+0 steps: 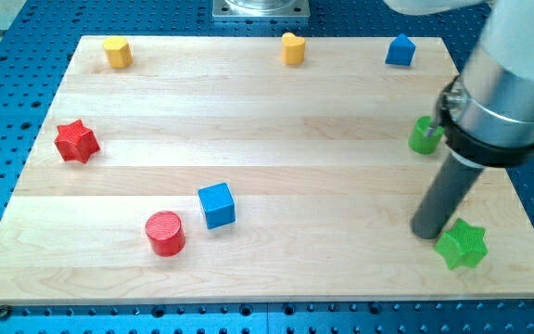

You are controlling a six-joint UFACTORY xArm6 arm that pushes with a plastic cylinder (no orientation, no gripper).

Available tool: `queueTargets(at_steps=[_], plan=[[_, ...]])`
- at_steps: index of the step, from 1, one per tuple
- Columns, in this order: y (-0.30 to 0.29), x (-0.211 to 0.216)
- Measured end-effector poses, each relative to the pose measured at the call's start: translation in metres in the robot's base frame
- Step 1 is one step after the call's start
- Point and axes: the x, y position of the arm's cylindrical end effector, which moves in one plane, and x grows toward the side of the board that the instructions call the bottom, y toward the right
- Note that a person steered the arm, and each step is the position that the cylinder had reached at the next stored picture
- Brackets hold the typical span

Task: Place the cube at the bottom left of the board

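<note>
Eight blocks on the wooden board (267,121), listed from the view's left to the view's right.

1. Red star (76,141): near the left edge, mid-height.
2. Yellow block (117,52): top left corner, shape rounded, not fully clear.
3. Red cylinder (165,232): lower left of centre, just beside the cube.
4. Blue cube (217,205): the task's thing; lower left of centre, up and right of the red cylinder, apart from it by a narrow gap.
5. Yellow block (292,47): top centre.
6. Blue block (400,50): top right, peaked shape.
7. Green block (424,135): right side, partly hidden behind the arm.
8. Green star (461,245): bottom right.

My tip (428,232): just left of the green star, close to or touching it, well apart from the cube. No hand is fitted, so no grasp state applies.

Step in hand, as judged: bring the tip round to the cube's upper right side, then push down and left toward the bottom left corner. The red cylinder sits close to that line; steer the cube past it, or it will be carried along.

Containers: none on the tabletop; nothing held in anything.
</note>
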Motion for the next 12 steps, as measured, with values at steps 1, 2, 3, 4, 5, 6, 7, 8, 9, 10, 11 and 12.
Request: queueTargets(at_steps=[1, 2, 3, 4, 5, 6, 7, 8, 9, 10, 11, 12], plan=[[-0.039, -0.003], [-0.062, 0.0], [-0.064, 0.01], [-0.069, 0.015], [-0.075, 0.015], [-0.077, 0.015], [-0.077, 0.015], [-0.079, 0.015], [-0.125, 0.017], [-0.152, -0.005], [-0.192, -0.01], [-0.228, -0.026]])
